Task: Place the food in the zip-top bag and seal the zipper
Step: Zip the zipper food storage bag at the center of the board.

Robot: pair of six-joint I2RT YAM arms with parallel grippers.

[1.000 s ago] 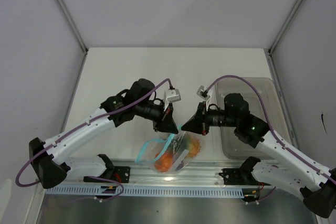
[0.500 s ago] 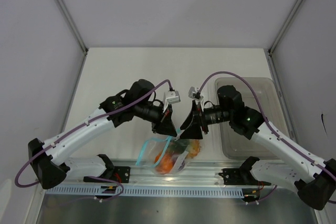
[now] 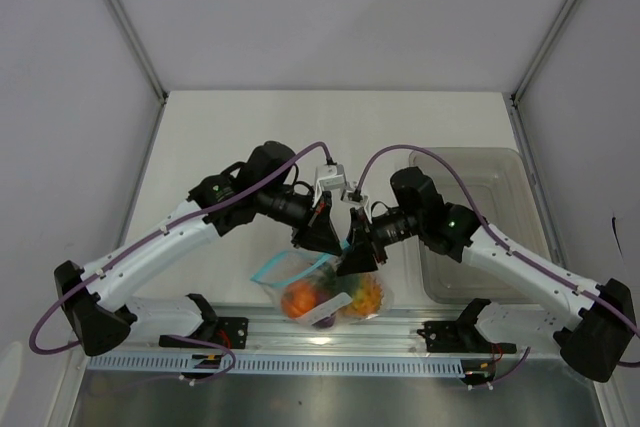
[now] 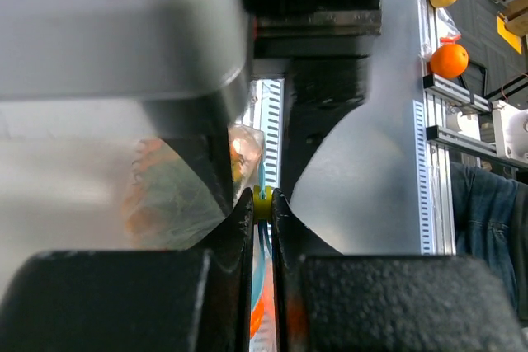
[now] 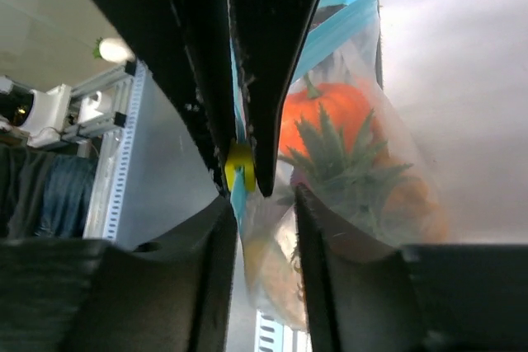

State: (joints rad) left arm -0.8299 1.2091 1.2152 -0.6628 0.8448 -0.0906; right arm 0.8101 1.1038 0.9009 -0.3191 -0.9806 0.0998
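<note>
The food (image 3: 300, 299) is already in the bag (image 3: 345, 299), which hangs below both grippers, so the filling looks done and the sealing is in hand. The left gripper (image 4: 262, 200) has its jaws pressed almost together on the zipper (image 5: 330, 22), pinching it at a small yellow slider (image 5: 239, 166) caught right between the tips. The teal strip runs on downward from the pinch. The right gripper (image 5: 266, 204) sits just beside the left one, tips nearly meeting it. Its jaws stand a little apart, the bag's top edge hangs in the gap between them, and the strip passes close along the inner face of one finger. Whether either finger bears on the plastic cannot be told. Beyond those jaws the pineapple's green crown and an orange piece show through the film. The next move probably calls for the right jaws to close on the bag's edge next to the slider and hold it firm. The left can then draw the slider along the strip, kept taut and straight so the film does not bunch up. A slack or twisted edge could stall the slider or leave part of the mouth open. Compared with a second ago, the right gripper has dropped a little and turned, staying right beside the left jaws. The left has barely shifted, and the bag has spread and turned a little beneath them.
</note>
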